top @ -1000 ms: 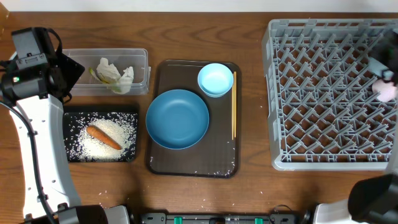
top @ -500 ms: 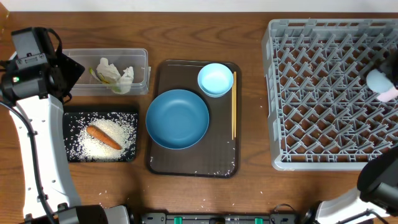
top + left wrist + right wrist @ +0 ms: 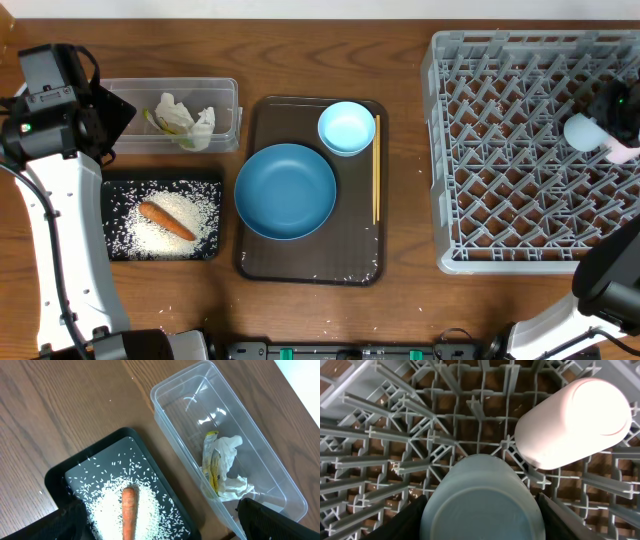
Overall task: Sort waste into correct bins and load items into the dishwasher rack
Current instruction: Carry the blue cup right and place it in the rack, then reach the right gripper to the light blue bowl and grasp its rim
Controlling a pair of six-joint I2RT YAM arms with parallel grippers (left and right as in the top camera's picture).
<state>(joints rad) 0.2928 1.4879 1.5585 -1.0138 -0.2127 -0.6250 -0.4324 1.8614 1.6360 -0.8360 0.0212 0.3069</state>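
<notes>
My right gripper (image 3: 608, 112) is opening around the light-blue cup (image 3: 581, 131), base towards the wrist camera (image 3: 480, 502), just above the grey dishwasher rack (image 3: 500, 170). The white cup (image 3: 572, 422) lies on the rack pegs beside it. My left gripper (image 3: 95, 115) is open and empty above the bins. The carrot (image 3: 166, 221) and rice (image 3: 195, 205) lie in the black tray (image 3: 115, 185). Tissue (image 3: 190, 118) and the snack wrapper (image 3: 212, 462) lie in the clear tub (image 3: 230, 100). The large blue dish (image 3: 285, 190), small bowl (image 3: 346, 128) and chopsticks (image 3: 376, 170) rest on the brown tray (image 3: 355, 255).
A few loose rice grains lie on the brown tray's front edge (image 3: 330, 275) and on the table by the black tray. The rack fills the right side of the table; its upright pegs (image 3: 395, 425) stand close around the light-blue cup.
My right gripper has lowered the light-blue cup towards the rack, beside the white cup. The left arm and the other things have not moved.
</notes>
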